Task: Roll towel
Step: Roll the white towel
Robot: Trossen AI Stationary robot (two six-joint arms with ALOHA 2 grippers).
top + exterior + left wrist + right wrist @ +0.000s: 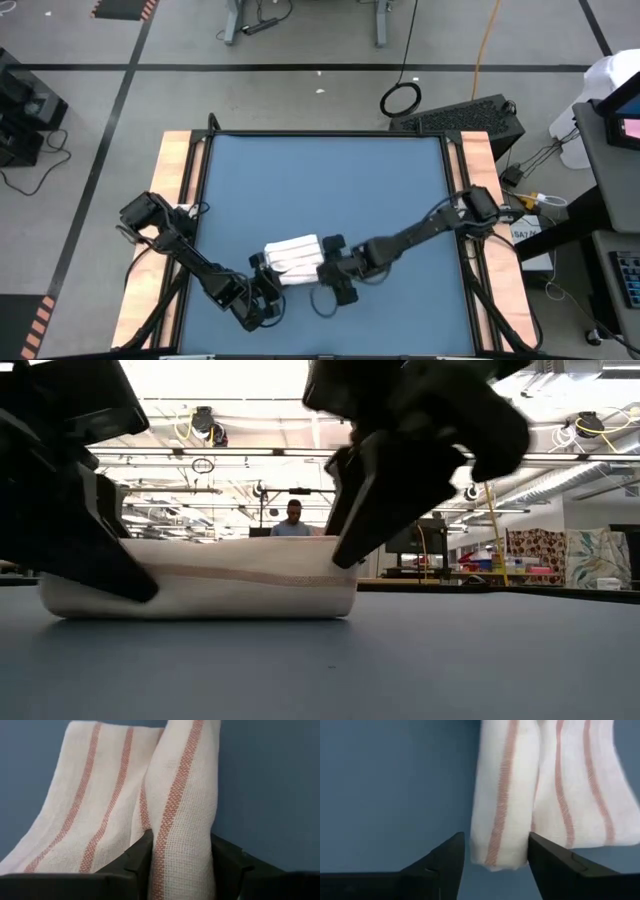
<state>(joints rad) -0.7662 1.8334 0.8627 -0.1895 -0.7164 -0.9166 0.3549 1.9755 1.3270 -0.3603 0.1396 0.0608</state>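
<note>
We see the towel (292, 258) lying as a short, thick roll on the blue desk (320, 180), near its front edge and a little left of centre, with one end effector at each end. In the high view both ends of the roll are hidden under the dark arms, so only its white middle shows. In the low view the roll sits flat on the desk, and the two end effectors are dark, blurred shapes cut off by the frame's top. We can make out no label or writing on the towel or the desk.

The left end effector (266, 290) is at the roll's left end. In its wrist view, the fingers (137, 857) press against both sides of a rolled fold with one reddish stripe, and the cloth fills the gap between them. We take it as holding the towel at a narrow opening. More striped cloth spreads beyond, and its lower part is cut off by the fingers.

The right end effector (330, 272) is at the roll's right end. Its wrist view shows the fingers (447, 857) set moderately wide on either side of the roll's end, with blue desk visible between the left finger and the cloth. It holds nothing.

A person (293, 518) shows far behind the desk, partly hidden by the roll.
</note>
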